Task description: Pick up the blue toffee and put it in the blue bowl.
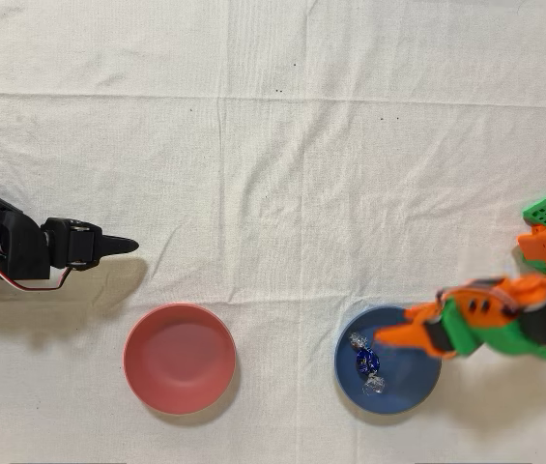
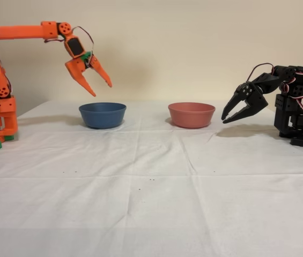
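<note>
The blue toffee (image 1: 366, 362) lay inside the blue bowl (image 1: 416, 387), left of the bowl's centre in the overhead view, its clear twisted ends pointing toward the rim. The pink-red bowl (image 1: 179, 358) beside it held nothing. Both bowls sat well apart on the cloth-covered counter (image 1: 273, 145). The orange arm's pincer (image 2: 101, 85) hung above the blue bowl, released, its two fingers spread and gripping nothing. In the fixed view the toffee was hidden behind the bowl's wall. The idle black arm (image 1: 21, 253) stood apart.
</note>
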Controlling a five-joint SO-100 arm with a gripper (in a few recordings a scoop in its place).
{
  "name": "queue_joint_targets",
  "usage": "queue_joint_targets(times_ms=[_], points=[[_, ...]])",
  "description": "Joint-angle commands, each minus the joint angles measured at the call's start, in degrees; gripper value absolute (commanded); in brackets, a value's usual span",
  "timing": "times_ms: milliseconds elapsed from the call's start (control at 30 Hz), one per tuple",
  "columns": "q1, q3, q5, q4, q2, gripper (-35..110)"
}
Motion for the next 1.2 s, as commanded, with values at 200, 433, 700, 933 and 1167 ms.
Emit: queue_joint_targets(times_ms=[200,433,700,933,1167], points=[[12.83,18.98,-8.09,-2.46,31.03,12],[14.41,30.41,-3.52,-2.46,46.85,2],[15.47,38.94,1.67,0.26,57.83,0],[16.17,50.63,2.81,2.72,70.05,0],[17.49,60.29,2.46,1.32,75.85,0]])
